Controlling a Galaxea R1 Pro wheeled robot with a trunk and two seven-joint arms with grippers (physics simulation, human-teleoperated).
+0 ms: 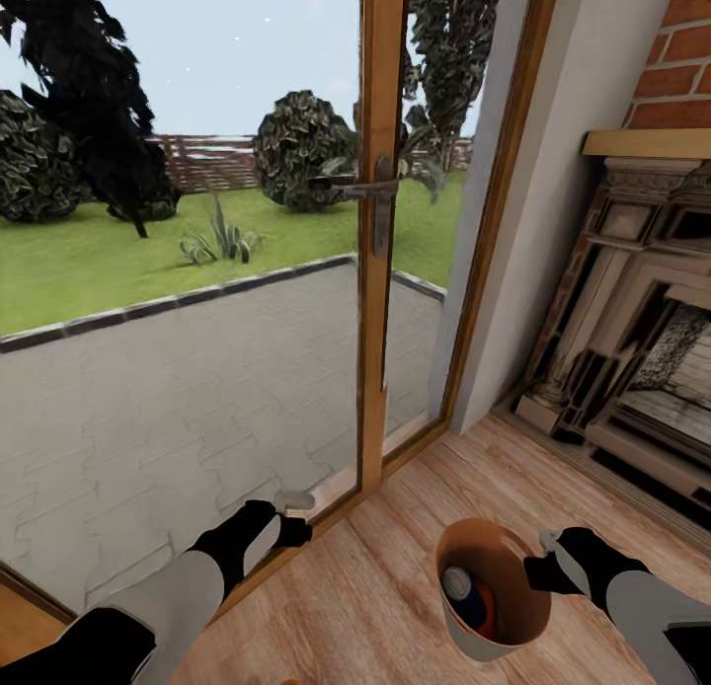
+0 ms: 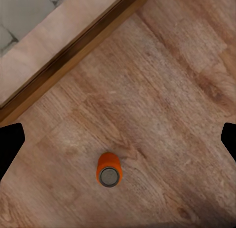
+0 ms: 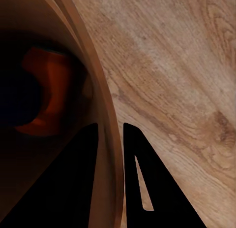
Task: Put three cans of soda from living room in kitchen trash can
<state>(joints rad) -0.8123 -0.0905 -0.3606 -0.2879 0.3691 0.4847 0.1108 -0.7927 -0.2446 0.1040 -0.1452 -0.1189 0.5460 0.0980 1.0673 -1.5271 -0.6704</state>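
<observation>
Beside the wood-framed glass door point(image 1: 380, 270), the tash can point(image 1: 472, 638) is held by the right gripper point(image 1: 549, 557), whose fingers point(image 3: 147, 188) are clamped over its rim. Two soda cans point(image 1: 469, 596) are seen lying inside it. A third, orange can point(image 2: 108, 169) is left standing on the plank floor point(image 2: 167, 90) below the left gripper point(image 1: 293, 512), whose fingers are spread wide and empty. If the approach is misjudged, this can could be toppled and rolled away; a tilted bin could spill its load.

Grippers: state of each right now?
Left gripper: open, empty, above an orange can standing on the plank floor.
Right gripper: shut on the trash can rim.
</observation>
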